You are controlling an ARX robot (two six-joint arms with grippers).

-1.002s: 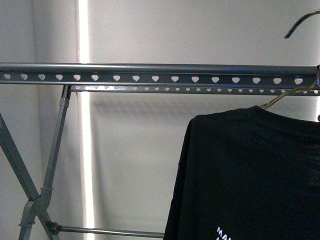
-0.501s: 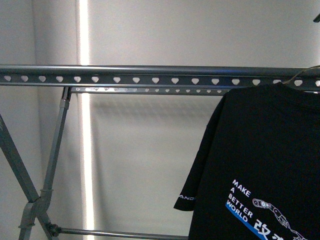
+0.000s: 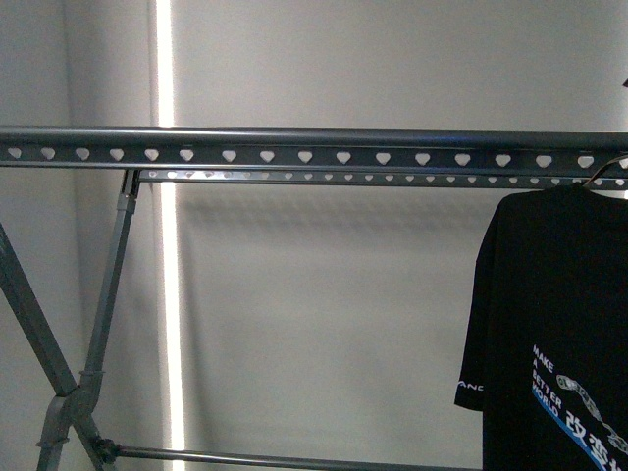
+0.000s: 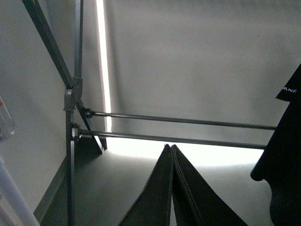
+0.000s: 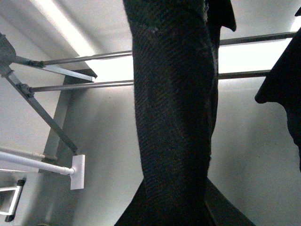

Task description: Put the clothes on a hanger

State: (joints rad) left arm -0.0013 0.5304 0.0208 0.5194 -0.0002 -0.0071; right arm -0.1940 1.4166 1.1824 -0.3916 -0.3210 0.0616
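The black T-shirt [image 3: 554,324] with white "MAKE A BETTER WORLD" text hangs at the far right of the front view, its shoulder just under the grey rack's rail [image 3: 294,155] with heart-shaped holes. A small shiny wire hanger [image 3: 606,175] peeks out at its collar. My right gripper [image 5: 174,188] is shut on the black T-shirt [image 5: 174,94], whose fabric covers its jaws. My left gripper [image 4: 171,147] is shut and empty, low by the rack's lower bars [image 4: 178,121]; a T-shirt sleeve [image 4: 287,136] hangs to one side of it. Neither gripper shows in the front view.
The rack's crossed grey legs [image 3: 74,383] stand at the left, with a second punched rail [image 3: 373,177] behind the first. A white pole with a flat end [image 5: 70,170] lies near the floor in the right wrist view. A plain wall is behind.
The T-shirt has moved to the right and up; more of its print shows, and its shoulder now sits just below the rail. The hanger's hook has left the frame.
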